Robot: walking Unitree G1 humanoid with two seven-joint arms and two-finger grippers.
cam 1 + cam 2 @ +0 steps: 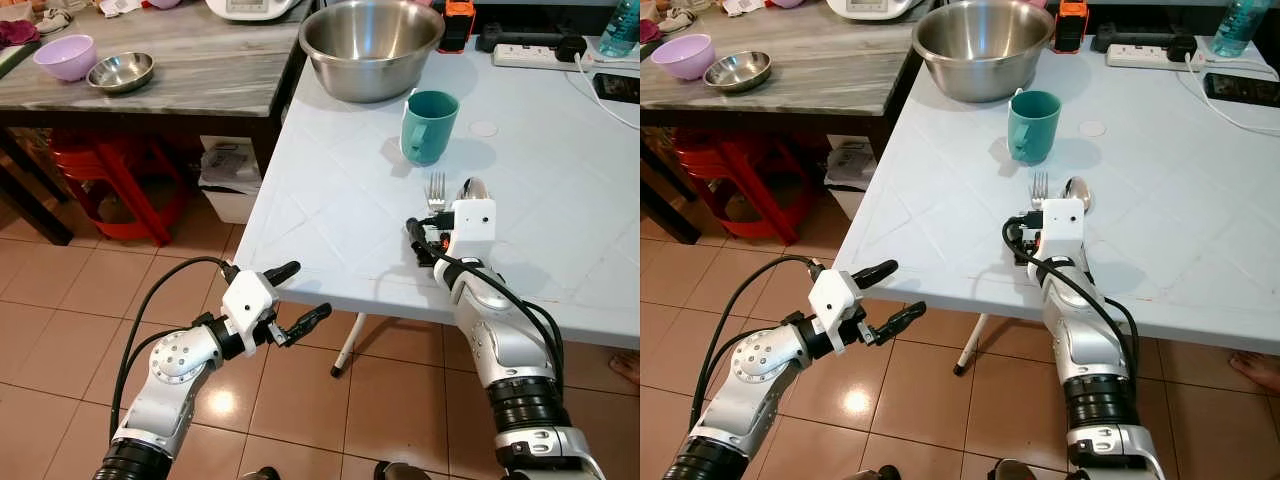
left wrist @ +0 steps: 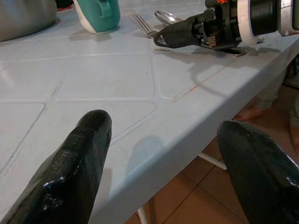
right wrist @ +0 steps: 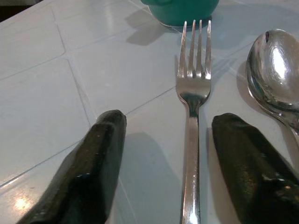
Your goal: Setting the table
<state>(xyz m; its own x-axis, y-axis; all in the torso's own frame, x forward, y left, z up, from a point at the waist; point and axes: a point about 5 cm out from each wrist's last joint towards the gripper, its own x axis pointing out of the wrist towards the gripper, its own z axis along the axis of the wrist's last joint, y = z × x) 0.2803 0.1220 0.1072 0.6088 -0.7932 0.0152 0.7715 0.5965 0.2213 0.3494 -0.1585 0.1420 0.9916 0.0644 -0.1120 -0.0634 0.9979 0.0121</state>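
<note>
A steel fork [image 3: 194, 70] and a spoon [image 3: 273, 70] lie side by side on the white table [image 1: 330, 200], tines and bowl pointing at a teal mug [image 1: 430, 126]. A large steel mixing bowl [image 1: 370, 48] stands behind the mug. My right gripper [image 3: 170, 123] rests low over the table, open, one finger on each side of the fork's handle and not touching it. My left gripper [image 1: 307, 290] hangs open and empty just off the table's near left edge, above the floor.
A grey marble-patterned counter [image 1: 200, 80] on the left carries a purple bowl [image 1: 66, 56] and a small steel bowl [image 1: 120, 72]; a red stool [image 1: 110, 180] sits beneath it. A power strip [image 1: 530, 55] and a phone [image 1: 615, 87] lie at the table's far right. A person's foot [image 1: 628, 368] shows at right.
</note>
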